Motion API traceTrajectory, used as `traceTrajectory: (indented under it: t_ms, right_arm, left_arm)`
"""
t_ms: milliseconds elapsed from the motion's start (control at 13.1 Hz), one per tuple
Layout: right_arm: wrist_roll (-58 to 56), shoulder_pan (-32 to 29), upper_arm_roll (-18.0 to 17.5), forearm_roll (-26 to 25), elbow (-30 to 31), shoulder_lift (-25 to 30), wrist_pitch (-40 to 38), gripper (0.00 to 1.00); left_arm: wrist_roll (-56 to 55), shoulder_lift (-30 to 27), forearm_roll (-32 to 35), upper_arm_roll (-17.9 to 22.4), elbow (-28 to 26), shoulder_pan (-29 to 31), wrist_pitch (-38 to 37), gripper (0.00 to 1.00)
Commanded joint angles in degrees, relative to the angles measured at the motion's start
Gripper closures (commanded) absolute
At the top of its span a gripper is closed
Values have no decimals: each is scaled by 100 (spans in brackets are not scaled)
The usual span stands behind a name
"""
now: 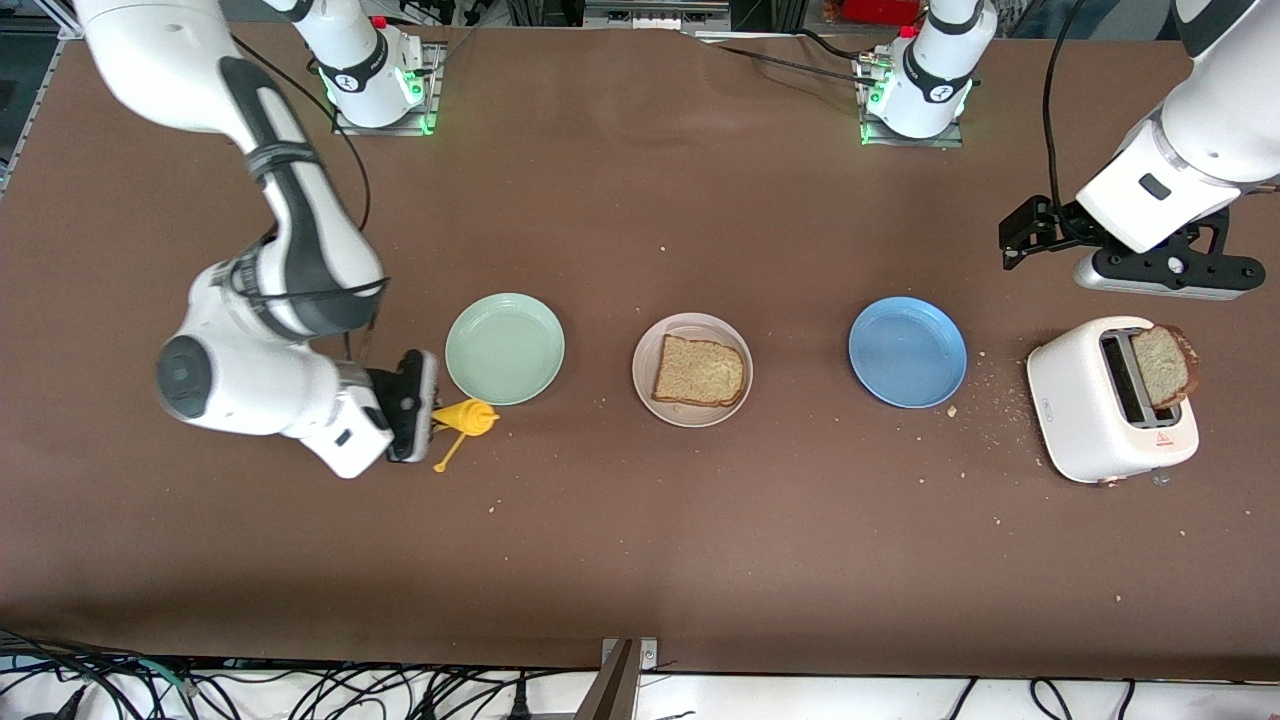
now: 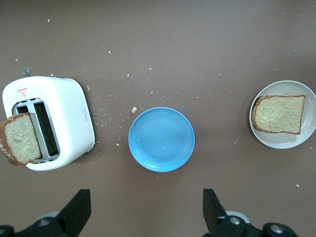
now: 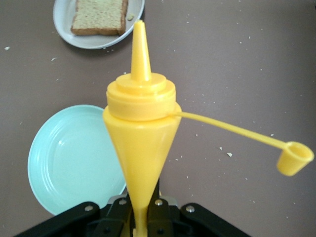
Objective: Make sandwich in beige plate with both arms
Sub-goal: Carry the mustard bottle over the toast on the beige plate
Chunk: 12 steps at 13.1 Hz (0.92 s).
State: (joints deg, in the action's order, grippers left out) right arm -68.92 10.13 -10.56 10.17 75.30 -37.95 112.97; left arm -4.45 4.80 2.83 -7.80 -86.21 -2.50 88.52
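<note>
1. Front view: I see one toast [image 1: 700, 371] on the beige plate [image 1: 646, 352]; second slice [image 1: 1162, 364] sits in the toaster [image 1: 1085, 410].
2. My right gripper [image 1: 432, 412], beside the mint-green plate, clamps the bottle [image 1: 468, 417].
3. My left gripper [image 2: 145, 210] hangs spread, empty.
4. Topping and stacking remain, I judge.

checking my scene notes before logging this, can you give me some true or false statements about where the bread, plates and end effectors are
1. One bread slice lies on the beige plate. True.
2. The blue plate holds a bread slice. False: it is empty.
3. The right end effector grips a yellow squeeze bottle with its cap off the nozzle. True.
4. Both toaster slots are empty. False: a second slice sticks out of one slot.
5. The left end effector is shut on the toast. False: its fingers are open and hold nothing.
6. The beige plate sits between the mint-green plate and the blue plate. True.
</note>
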Motion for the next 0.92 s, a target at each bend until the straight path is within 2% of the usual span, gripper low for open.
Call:
traceTrajectory:
  t_ms: [0,153,458,839]
  right_arm:
    - [1480,584,54,-1082,-183,-63,260,100]
    - [2519,1006,63,-1892,-191,-80,287,100]
    - [3681,1797,72,-3588,-183,-177,270,100]
    - [5175,2624,125,-5013,-182,-502,138,100]
  left_arm:
    - [-100,-155,69,7,-168,-40,42,0]
    - [-109,-155,69,7,-168,-40,42,0]
    - [-109,-147,60,7,-176,-40,33,0]
    - [-126,-138,60,15,-176,-40,42,0]
